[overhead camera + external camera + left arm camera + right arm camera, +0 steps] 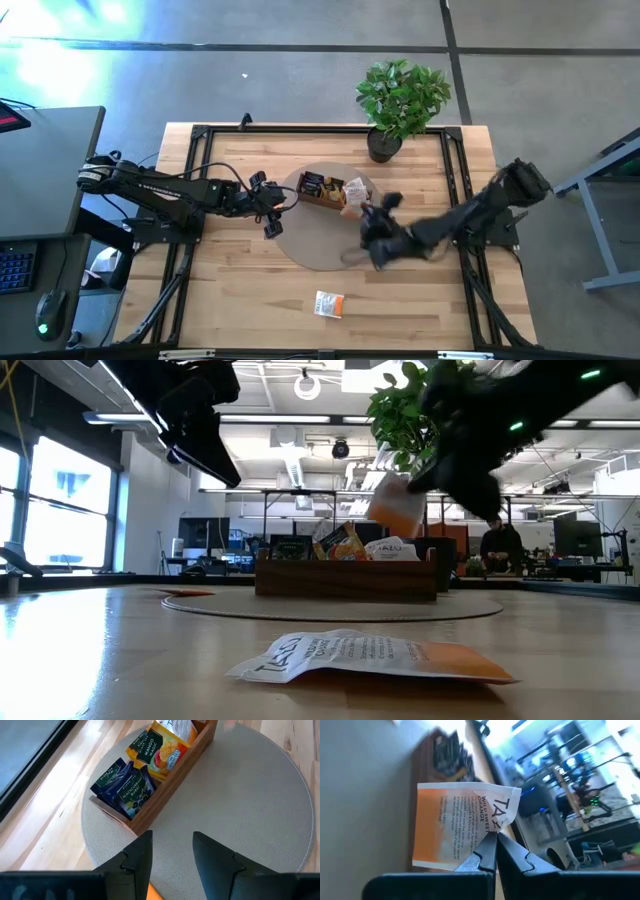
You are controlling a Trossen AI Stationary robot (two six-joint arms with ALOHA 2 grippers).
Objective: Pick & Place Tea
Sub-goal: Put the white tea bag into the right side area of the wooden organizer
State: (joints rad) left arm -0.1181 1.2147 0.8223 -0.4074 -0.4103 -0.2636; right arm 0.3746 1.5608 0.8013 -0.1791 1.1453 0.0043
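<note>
A brown wooden tray (322, 190) stands on a round grey mat (310, 245). It holds upright sachets: dark ones (125, 787) at one end and yellow-orange ones (160, 750) beside them. My right gripper (496, 842) is shut on a white-and-orange sachet (455, 827), which the low view shows in the air (395, 510) over the tray (345, 578). My left gripper (172, 852) is open and hovers over the mat near the tray's dark-sachet end, touching nothing. Another white-and-orange sachet (329, 304) lies flat on the table near its near edge (370, 657). My right gripper pinches the white-and-orange sachet between its two fingers at the edge of its white end (495, 822). Only the fingertips (487, 851) meet it. The sachet is lifted clear of the table and stands out beyond the fingers, above the tray.
A potted green plant (400, 100) stands at the table's far edge, behind the tray. Black frame rails (190, 170) run along the table's left and right sides. Bare wood (240, 290) lies near the near edge around the loose sachet.
</note>
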